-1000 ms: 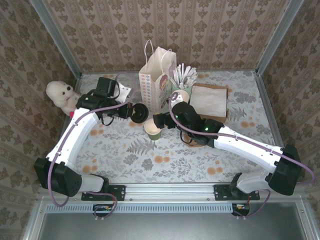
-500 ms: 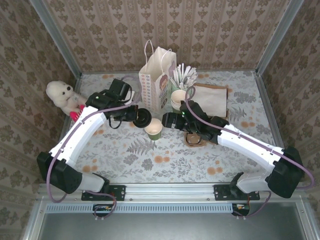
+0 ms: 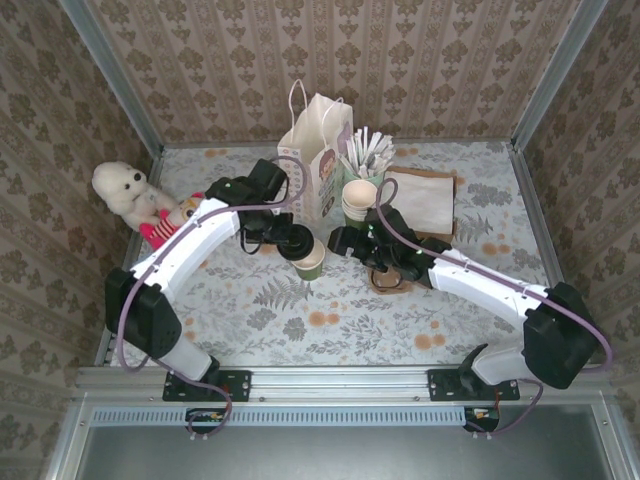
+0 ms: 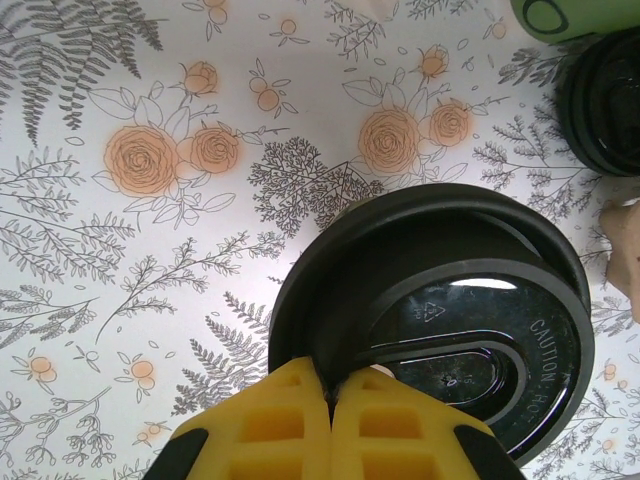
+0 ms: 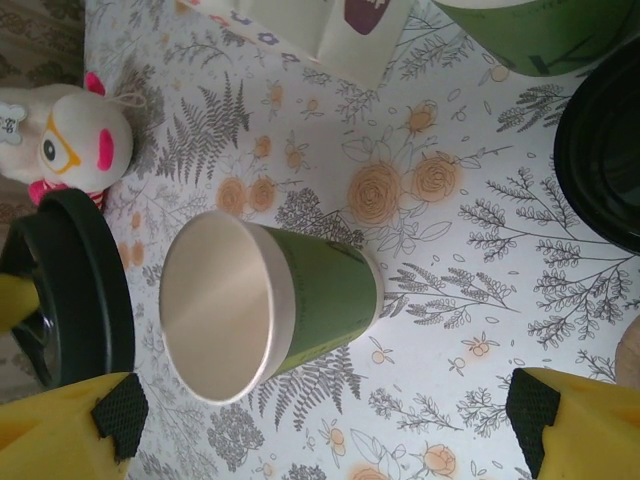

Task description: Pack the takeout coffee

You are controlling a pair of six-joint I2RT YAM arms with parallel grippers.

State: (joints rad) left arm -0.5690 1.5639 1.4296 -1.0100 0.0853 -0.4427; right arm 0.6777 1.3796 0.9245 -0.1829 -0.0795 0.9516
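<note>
An olive-green paper cup (image 3: 310, 262) stands upright on the floral tabletop with its top open; it is also in the right wrist view (image 5: 270, 305). My left gripper (image 3: 283, 236) is shut on the rim of a black round lid (image 4: 440, 330), holding it just left of and above the cup's rim. The lid (image 5: 80, 290) hangs beside the cup in the right wrist view. My right gripper (image 3: 342, 241) is open just right of the cup, its yellow fingers (image 5: 70, 430) spread wide and touching nothing.
A white paper bag (image 3: 315, 150) stands behind the cup. A stack of cream cups (image 3: 358, 198), wrapped sticks (image 3: 368, 150) and white napkins (image 3: 420, 198) lie right of it. More black lids (image 5: 605, 150) sit near my right gripper. A plush toy (image 3: 125, 190) is far left.
My left arm has carried the black lid a little rightward, closer to the cup. My right gripper has drawn back a little to the right of the cup.
</note>
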